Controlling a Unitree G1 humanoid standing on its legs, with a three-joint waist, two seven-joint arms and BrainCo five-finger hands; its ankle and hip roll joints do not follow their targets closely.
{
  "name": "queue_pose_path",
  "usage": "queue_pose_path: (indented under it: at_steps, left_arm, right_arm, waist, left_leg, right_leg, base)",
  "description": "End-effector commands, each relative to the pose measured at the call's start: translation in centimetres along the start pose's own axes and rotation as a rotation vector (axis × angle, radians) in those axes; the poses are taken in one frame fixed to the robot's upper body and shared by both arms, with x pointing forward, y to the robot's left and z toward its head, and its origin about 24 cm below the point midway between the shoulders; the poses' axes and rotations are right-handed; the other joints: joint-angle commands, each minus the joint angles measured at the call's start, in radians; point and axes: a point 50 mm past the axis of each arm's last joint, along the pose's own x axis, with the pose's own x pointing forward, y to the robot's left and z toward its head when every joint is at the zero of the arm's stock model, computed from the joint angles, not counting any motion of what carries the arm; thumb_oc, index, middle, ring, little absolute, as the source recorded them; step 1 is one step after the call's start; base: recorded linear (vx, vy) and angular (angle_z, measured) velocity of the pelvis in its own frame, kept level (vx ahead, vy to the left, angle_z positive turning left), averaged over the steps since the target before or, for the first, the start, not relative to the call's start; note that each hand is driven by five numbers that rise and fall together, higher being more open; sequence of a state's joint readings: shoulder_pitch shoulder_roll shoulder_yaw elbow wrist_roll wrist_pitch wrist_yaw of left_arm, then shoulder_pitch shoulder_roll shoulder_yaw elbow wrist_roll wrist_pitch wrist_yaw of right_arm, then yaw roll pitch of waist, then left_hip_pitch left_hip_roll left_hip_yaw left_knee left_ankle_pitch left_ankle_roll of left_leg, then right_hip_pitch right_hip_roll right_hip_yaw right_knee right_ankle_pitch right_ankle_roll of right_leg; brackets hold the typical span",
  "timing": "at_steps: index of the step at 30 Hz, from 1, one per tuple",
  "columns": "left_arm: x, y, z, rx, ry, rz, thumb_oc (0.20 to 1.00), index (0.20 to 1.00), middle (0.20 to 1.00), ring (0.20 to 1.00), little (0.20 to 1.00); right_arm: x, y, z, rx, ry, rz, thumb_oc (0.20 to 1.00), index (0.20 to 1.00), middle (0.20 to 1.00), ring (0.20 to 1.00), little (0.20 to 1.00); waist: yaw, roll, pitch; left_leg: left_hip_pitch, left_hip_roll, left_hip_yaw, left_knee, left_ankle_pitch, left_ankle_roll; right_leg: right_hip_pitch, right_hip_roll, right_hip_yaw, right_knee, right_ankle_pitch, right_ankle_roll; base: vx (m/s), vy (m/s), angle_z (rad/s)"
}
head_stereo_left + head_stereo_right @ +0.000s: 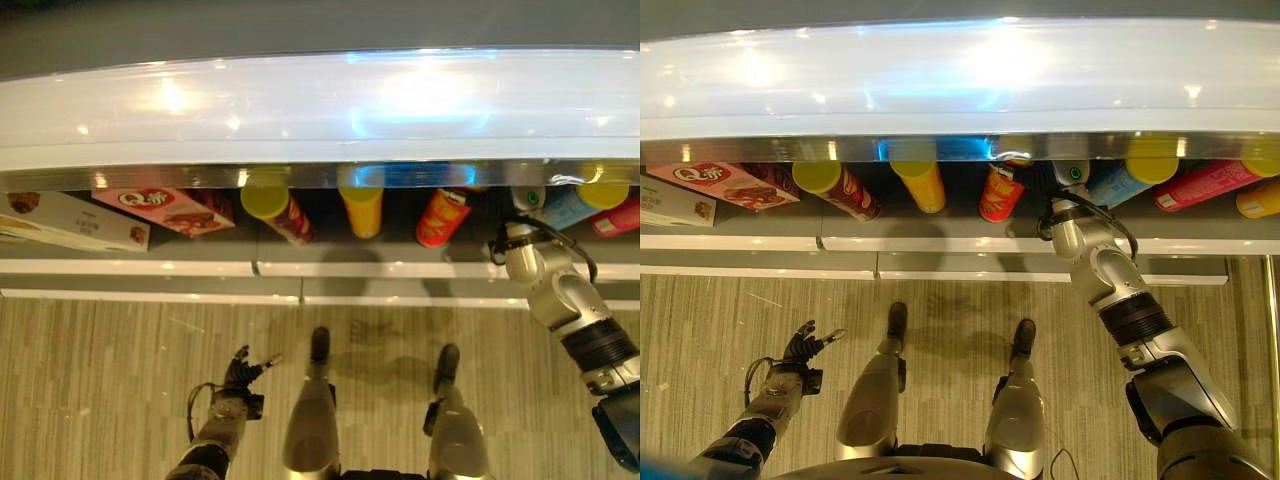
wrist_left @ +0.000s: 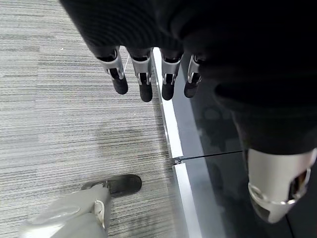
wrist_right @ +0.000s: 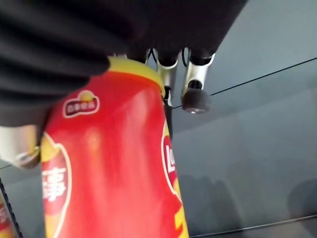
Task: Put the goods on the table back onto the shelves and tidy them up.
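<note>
My left hand (image 1: 243,374) hangs low over the grey striped carpet floor (image 1: 100,380), fingers loose and straight, holding nothing, well apart from the goods. It's the far hand; no use for this step.

Along the grey shelf (image 1: 200,245) in front, left → right: white flat carton (image 1: 70,220), pink snack box (image 1: 165,208), dark-red tube w/ yellow-green lid (image 1: 280,212), yellow tube (image 1: 363,208), then a red chip tube (image 1: 442,217) standing upright in my right hand.

My right hand (image 3: 64,44) is up inside the shelf, holding that red tube from its right side. In the right wrist view it's wrapped round the tall red cylindrical chip can w/ yellow rim (image 3: 111,163) — thumb one side, fingers (image 3: 195,99) the other. Can's long axis runs upright, across the line of my fingers. To my right: blue tube (image 1: 1118,182), pink-red tube (image 1: 1200,186).

Judgement: what matters is that axis vs. shelf floor — I'd need to keep it upright in the gap beside the yellow neighbour before letting go.
</note>
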State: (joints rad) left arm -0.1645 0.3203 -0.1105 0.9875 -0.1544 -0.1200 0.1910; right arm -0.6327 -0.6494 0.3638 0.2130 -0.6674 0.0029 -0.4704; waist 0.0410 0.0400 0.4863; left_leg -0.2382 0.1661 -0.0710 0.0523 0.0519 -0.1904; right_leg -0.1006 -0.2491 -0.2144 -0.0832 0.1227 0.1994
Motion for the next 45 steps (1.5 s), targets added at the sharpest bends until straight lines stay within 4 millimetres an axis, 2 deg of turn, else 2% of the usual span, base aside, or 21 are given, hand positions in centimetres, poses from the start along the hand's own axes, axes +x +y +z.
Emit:
queue_pose_path:
  at_steps: [1,29,45]
  left_arm:
    - [0.13,1.24,-0.52,0.013,0.029,0.043,1.000,1.000,1.000,1.000,1.000]
    - [0.20,1.01,-0.43,0.005,0.032,0.042,1.000,1.000,1.000,1.000,1.000]
    - [0.33,1.18,-0.12,0.004,0.026,0.054,1.000,1.000,1.000,1.000,1.000]
  right_arm:
    - [1.70,-2.06,1.31,0.016,-0.079,-0.100,0.200,0.200,0.200,0.200,0.200]
    - [1.46,-1.19,0.89,0.014,-0.059,-0.052,0.200,0.200,0.200,0.200,0.200]
    - [2.39,-1.80,1.09,-0.009,-0.070,-0.085,0.200,0.200,0.200,0.200,0.200]
  waist:
    - [0.010,-0.037,-0.047]
    - [0.000,-0.031,-0.030]
    - [-0.001,-0.031,-0.029]
  left_leg:
    - [-0.036,0.061,0.019,0.154,-0.132,0.001]
    - [-0.044,0.061,0.029,0.148,-0.123,-0.001]
    - [-0.050,0.060,0.031,0.157,-0.128,0.001]
  right_leg:
    - [-0.020,-0.099,0.020,0.198,-0.185,0.027]
    - [-0.043,-0.101,0.028,0.208,-0.184,0.027]
    - [-0.053,-0.099,0.036,0.215,-0.185,0.028]
  base:
    - [0.00,0.000,0.00]
    - [0.00,0.000,0.00]
    - [0.00,0.000,0.00]
